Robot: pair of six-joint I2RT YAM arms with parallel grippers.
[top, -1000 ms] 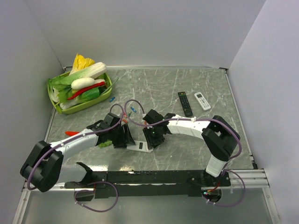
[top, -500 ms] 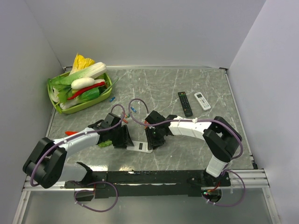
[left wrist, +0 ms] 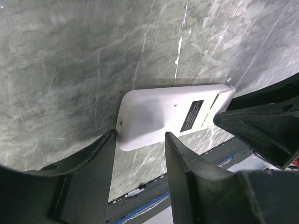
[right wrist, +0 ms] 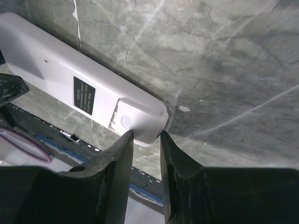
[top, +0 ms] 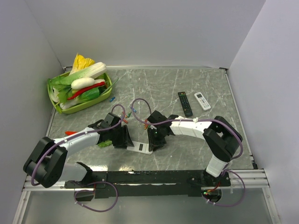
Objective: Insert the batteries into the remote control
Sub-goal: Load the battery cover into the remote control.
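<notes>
The remote control (top: pixel 141 148) lies white back up on the marble table, between my two grippers. In the left wrist view its rounded end (left wrist: pixel 149 121) sits between the fingers of my left gripper (left wrist: pixel 140 135), whose tips touch both of its sides. At the other end, by the battery cover (right wrist: pixel 128 120), my right gripper (right wrist: pixel 146 134) has its fingertips pressed on both edges. A blue battery (top: pixel 112 99) and another battery (top: pixel 133 110) lie loose farther back. From above, my left gripper (top: pixel 127 142) and right gripper (top: pixel 153 140) flank the remote.
A green basket (top: pixel 58 108) of vegetables stands at the back left. A long black remote (top: pixel 185 103) and an all-white remote (top: pixel 202 101) lie at the back right. An orange carrot (top: pixel 71 133) and a green vegetable (top: pixel 105 143) lie beside the left arm.
Both grippers have narrowed their jaws onto the ends of the remote control. The right gripper has shifted slightly to the right; the remote stays in place.
</notes>
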